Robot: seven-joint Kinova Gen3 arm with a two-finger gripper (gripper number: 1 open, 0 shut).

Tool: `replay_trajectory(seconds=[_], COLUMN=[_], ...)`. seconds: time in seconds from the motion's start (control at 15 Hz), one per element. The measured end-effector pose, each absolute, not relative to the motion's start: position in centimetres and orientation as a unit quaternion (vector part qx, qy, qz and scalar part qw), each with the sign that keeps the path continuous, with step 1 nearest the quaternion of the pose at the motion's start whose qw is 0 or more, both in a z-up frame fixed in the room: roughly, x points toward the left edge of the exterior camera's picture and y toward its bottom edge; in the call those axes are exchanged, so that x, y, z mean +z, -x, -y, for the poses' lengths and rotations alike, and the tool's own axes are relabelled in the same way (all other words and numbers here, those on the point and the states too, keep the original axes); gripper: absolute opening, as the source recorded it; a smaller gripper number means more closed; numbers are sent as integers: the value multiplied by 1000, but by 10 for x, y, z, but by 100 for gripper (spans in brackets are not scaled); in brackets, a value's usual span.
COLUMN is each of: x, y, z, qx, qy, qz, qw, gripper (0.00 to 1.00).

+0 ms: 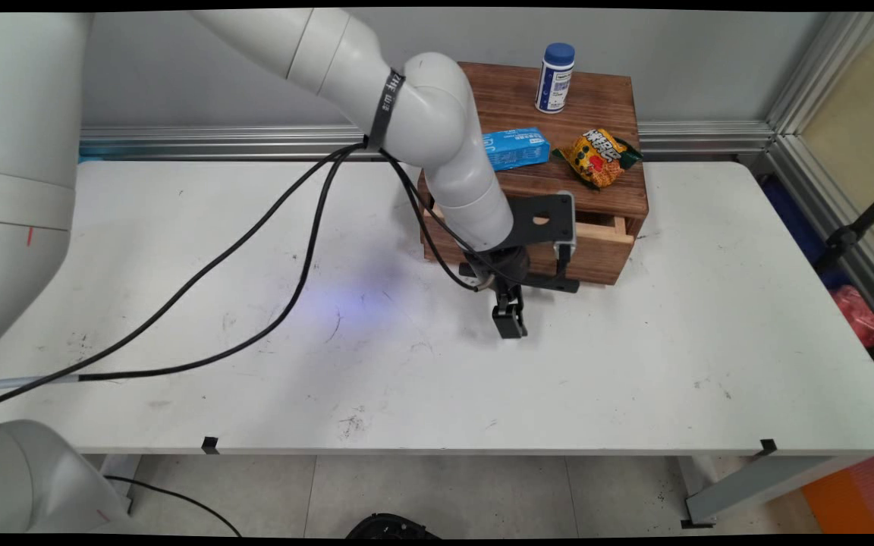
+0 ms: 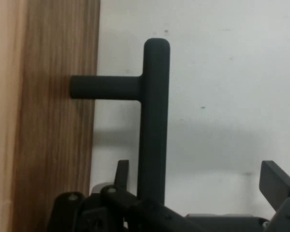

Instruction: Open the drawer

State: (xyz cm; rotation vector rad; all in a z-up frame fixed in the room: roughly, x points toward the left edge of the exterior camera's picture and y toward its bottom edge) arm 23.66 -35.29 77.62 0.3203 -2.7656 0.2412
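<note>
**Drawer handle between spread gripper fingers**

The drawer handle [image 2: 154, 116], a black bar on a post, juts from the front of the wooden drawer box [image 1: 604, 258], which stands at the back of the white tabletop [image 1: 634, 364]. The drawer is pulled slightly out. The gripper [image 2: 198, 193] is spread, with 1 finger on each side of the bar, not pinching it. On the box top sit a blue-capped bottle [image 1: 556, 77], a blue packet [image 1: 517, 148] and a yellow snack bag [image 1: 598, 157].
</note>
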Motion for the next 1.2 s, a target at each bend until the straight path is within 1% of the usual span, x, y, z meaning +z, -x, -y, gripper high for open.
replay_trajectory(seconds=[0.73, 1.2], x=[781, 786], y=[-229, -229], z=[315, 283], qx=[55, 34], qy=[-100, -92], qz=[979, 980], qw=[170, 170], gripper=[100, 100])
